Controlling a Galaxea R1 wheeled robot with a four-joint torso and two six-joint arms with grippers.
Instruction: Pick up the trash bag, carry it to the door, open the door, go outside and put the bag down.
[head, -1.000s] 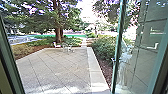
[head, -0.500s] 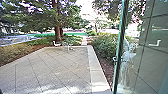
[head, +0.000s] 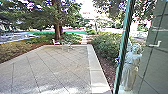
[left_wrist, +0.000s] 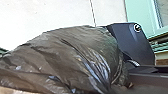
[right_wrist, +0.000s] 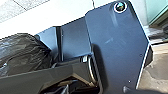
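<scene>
Claw grip, left or right, I cannot tell. The trash bag (left_wrist: 67, 55) bulges beside the robot's dark plate (left_wrist: 135, 42); glass door (head: 152, 67) at two o'clock, paving (head: 62, 67) at twelve. Likely soft, slippery, saggy: take the gathered folds (right_wrist: 41, 48).

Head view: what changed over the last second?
Camera moved forward past the left door frame, so the picture shifted: the glass door sits farther right, and the white statue behind its glass looks larger and clearer. No sign that either moved itself. Glass door stays open; the patio furniture stays at the far end of the paving. Trash bag: no earlier wrist pictures, can't compare.
</scene>
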